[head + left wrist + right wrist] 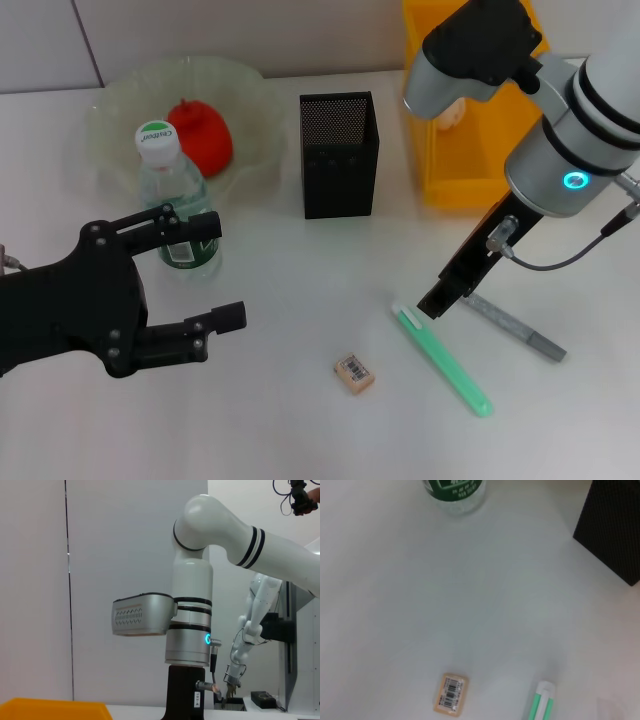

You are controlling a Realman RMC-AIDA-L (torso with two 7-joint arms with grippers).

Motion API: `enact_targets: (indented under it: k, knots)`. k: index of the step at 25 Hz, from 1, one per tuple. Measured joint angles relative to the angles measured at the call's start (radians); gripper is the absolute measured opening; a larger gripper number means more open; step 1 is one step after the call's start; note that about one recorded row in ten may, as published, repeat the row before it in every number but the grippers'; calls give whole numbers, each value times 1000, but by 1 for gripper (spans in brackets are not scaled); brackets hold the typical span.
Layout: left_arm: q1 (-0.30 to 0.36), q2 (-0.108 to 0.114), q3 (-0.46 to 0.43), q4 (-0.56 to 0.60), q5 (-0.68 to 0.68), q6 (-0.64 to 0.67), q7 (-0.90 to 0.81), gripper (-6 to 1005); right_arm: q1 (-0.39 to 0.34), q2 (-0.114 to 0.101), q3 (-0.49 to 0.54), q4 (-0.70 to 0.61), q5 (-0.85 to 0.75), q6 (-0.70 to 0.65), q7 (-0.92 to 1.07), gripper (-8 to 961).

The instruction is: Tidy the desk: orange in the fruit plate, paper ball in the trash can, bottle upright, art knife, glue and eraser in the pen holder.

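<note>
Nearest the robot: eraser (353,372) flat on the white desk (300,430), barcode label up, nothing touching it; also seen in R wrist view (451,694).

L gripper (220,272) raised at the near left, fingers apart, nothing between them. Upper finger overlaps the bottle's label in head view; contact can't be judged.

Green-and-white glue stick (444,361) lies diagonal, right of the eraser, capped end toward R gripper. Its white tip shows in R wrist view (543,700).

R gripper (437,302) hangs just above the glue's capped end, between glue and art knife (516,327). Finger state: cannot tell. Grey knife lies flat, just right of the glue, partly under the gripper.

Bottle (176,205) upright, white cap on top, left-centre, in front of the fruit plate (115,105).

Black mesh pen holder (339,155) stands mid-desk, well apart from the loose items.

Far: red-orange fruit (201,135) sits in the translucent plate. Yellow bin (470,160) at far right, behind R arm; a pale object shows inside, not identifiable.
</note>
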Motion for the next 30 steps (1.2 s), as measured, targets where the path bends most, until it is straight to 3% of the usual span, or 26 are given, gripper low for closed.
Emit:
enact_targets:
  k: [30]
  knots:
    - [-4,1,38,2,0,4,-3,801,28,1,-150,159,-7,136,2,627]
